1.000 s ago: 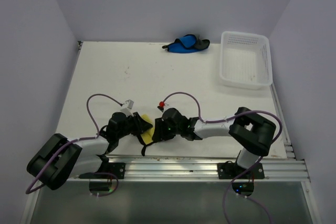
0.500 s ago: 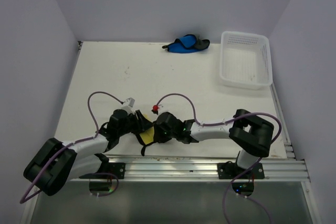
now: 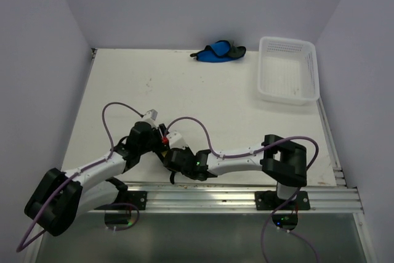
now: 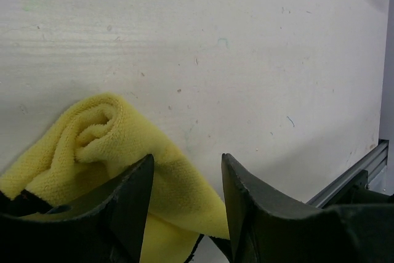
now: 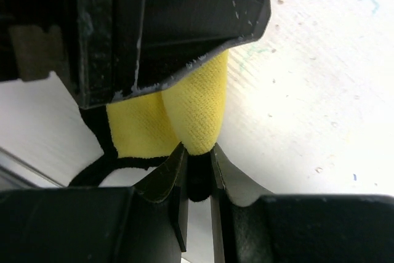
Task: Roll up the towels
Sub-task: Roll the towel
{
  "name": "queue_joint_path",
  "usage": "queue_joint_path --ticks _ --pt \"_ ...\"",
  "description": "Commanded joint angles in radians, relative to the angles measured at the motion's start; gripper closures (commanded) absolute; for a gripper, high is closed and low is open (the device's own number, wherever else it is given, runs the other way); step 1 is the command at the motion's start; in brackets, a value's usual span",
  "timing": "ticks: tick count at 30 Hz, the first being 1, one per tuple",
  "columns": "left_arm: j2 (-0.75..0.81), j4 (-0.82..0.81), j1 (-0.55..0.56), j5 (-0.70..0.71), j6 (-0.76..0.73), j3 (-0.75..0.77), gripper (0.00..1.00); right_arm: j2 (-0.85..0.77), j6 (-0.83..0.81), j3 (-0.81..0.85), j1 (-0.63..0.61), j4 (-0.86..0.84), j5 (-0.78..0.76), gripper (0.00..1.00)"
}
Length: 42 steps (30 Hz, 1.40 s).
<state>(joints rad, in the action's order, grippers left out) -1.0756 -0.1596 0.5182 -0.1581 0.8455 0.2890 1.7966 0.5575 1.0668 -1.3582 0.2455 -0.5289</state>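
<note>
Two arms, two towels, one basket and one bench (image 3: 117, 90) are all there is to count. On the left, the left tool (image 4: 186, 165) is low at the near edge of the bench, with its two black fingers (image 4: 132, 204) wide apart. The yellow towel (image 4: 92, 143) lies on the bench under it, partly rolled, with a small curl at its far end. Part of it sits in the gap between the fingers and part goes under the left-hand finger. I cannot tell if the fingers press on it. Just to the right, the right tool (image 5: 197, 155) is nose to nose with the left tool. Its fingers are almost closed and pinch a fold of the yellow towel between their tips. From above, the two tools crowd over the yellow towel and hide nearly all of it. A purple cable (image 3: 103, 124) loops over each arm, two in all. Far back, well apart from the tools, the blue towel (image 3: 217, 52) lies in a bunch by the back wall. To its right stands the white basket (image 3: 288, 72) with holes, in the far right corner. One metal rail (image 3: 246, 196) runs along the near edge.
</note>
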Motion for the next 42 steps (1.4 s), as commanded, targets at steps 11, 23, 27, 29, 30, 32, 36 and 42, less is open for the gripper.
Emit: queue_joint_path --ticks 11,23,27,29,30,32,36,42 --pt "0.126 0.153 -0.023 0.061 -0.008 0.076 0.46 0.121 -0.005 0.162 -0.104 0.279 -0.296 1.0" --pt "0.184 0.106 -0.026 -0.037 0.056 0.069 0.46 0.237 0.002 0.303 -0.199 0.423 -0.453 1.0" --pt "0.198 0.057 -0.024 -0.087 0.073 0.03 0.47 0.28 0.024 0.364 -0.206 0.494 -0.464 1.0" --pt "0.207 0.029 -0.023 -0.098 0.086 0.019 0.47 0.297 0.035 0.396 -0.208 0.52 -0.468 1.0" --pt "0.216 0.025 -0.021 -0.104 0.087 0.01 0.47 0.309 0.039 0.409 -0.209 0.55 -0.473 1.0" --pt "0.218 0.019 -0.021 -0.118 0.092 0.003 0.47 0.34 0.053 0.45 -0.213 0.581 -0.487 1.0" --pt "0.217 -0.001 -0.007 -0.12 0.11 -0.046 0.47 0.394 0.067 0.516 -0.222 0.678 -0.513 1.0" --pt "0.218 -0.05 0.0 -0.107 0.136 -0.138 0.47 0.484 0.082 0.611 -0.251 0.796 -0.577 1.0"
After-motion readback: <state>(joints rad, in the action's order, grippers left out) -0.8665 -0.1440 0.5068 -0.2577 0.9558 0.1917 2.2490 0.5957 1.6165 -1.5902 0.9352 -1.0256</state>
